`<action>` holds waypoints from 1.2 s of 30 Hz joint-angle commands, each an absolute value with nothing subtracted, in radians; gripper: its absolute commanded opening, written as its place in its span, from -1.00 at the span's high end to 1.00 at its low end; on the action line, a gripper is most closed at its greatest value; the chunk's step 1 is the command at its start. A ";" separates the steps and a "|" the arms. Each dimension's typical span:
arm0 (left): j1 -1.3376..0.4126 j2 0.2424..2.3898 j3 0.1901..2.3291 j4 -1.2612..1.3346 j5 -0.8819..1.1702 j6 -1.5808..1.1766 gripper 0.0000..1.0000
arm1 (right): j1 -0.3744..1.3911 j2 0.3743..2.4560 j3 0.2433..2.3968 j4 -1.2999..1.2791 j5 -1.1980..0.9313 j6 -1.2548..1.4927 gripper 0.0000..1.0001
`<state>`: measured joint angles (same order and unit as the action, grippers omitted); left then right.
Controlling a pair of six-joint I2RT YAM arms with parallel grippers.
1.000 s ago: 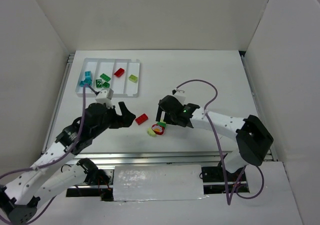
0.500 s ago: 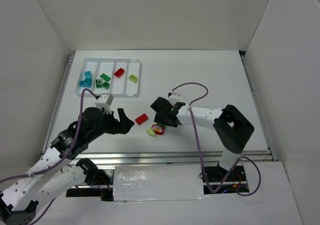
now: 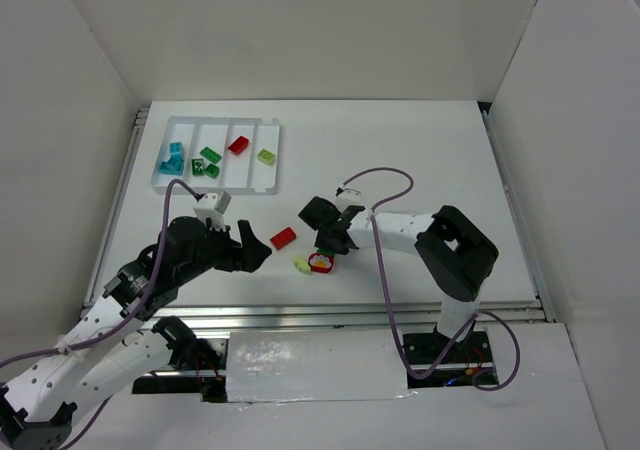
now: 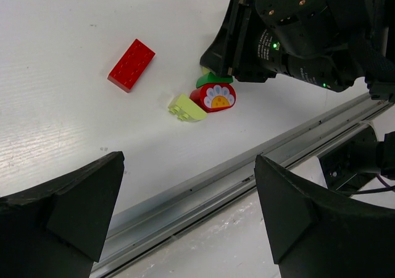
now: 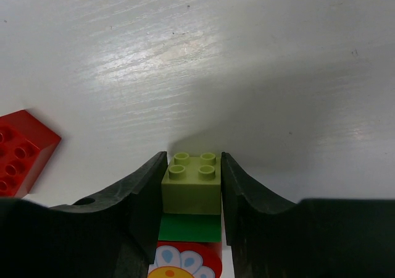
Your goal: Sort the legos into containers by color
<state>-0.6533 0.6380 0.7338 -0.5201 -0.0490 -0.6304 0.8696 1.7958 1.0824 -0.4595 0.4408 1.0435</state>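
My right gripper [image 5: 193, 157] is shut on a yellow-green 2x2 lego [image 5: 191, 184] on the table; a green piece [image 5: 190, 227] and a red flower-printed piece [image 5: 185, 264] lie just in front of it. In the top view that gripper [image 3: 326, 240] stands over this cluster, with the flower piece [image 3: 321, 262] and a yellow-green wedge [image 3: 301, 264] beside it. A red brick [image 3: 284, 237] lies to the left. My left gripper [image 3: 253, 246] hangs open and empty left of the red brick [image 4: 131, 64]. The white tray [image 3: 190, 182] holds teal-blue [image 3: 172, 158], green [image 3: 207, 162], red [image 3: 238, 145] and yellow-green [image 3: 266, 156] legos in separate compartments.
A metal rail [image 4: 203, 188] runs along the table's near edge, a little in front of the loose pieces. White walls enclose the table on three sides. The right arm's cable [image 3: 385, 175] loops above its forearm.
The right gripper came down and its jaws closed in on the yellow-green lego. The flower piece and wedge shifted slightly. The left gripper sank a little toward the near edge.
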 commanded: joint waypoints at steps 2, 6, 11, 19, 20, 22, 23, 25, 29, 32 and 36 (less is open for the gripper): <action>-0.658 0.644 0.727 -0.469 -0.025 -0.618 -0.99 | 0.853 1.798 1.121 -0.459 0.486 1.065 0.24; -0.658 0.650 0.726 -0.465 -0.026 -0.620 -0.99 | 0.835 1.787 1.129 -0.457 0.488 1.063 0.61; -0.658 0.653 0.730 -0.462 -0.034 -0.618 -0.99 | 0.821 1.763 1.157 -0.486 0.517 1.071 1.00; -0.658 0.675 0.666 -0.275 0.084 -0.663 -0.99 | 0.828 1.547 1.063 -0.466 0.558 1.146 1.00; -0.658 0.686 0.651 -0.211 0.098 -0.679 -0.99 | 0.839 1.522 1.055 -0.469 0.566 1.153 1.00; -0.658 0.727 0.631 -0.137 0.149 -0.705 -0.99 | 0.851 1.459 1.043 -0.482 0.584 1.173 1.00; -0.658 0.744 0.624 -0.099 0.169 -0.718 -0.99 | 0.862 1.439 1.040 -0.488 0.589 1.181 1.00; -0.658 0.802 0.617 0.001 0.212 -0.750 -0.99 | 0.879 1.381 1.032 -0.494 0.607 1.196 1.00; -0.660 0.911 0.624 0.152 0.258 -0.799 -0.99 | 0.932 1.293 1.020 -0.466 0.598 1.192 1.00; -0.660 0.948 0.634 0.242 0.282 -0.822 -0.99 | 0.968 1.275 1.037 -0.477 0.600 1.192 1.00; -0.666 0.998 0.672 0.265 0.273 -0.827 -0.99 | 1.000 1.259 1.049 -0.482 0.621 1.197 1.00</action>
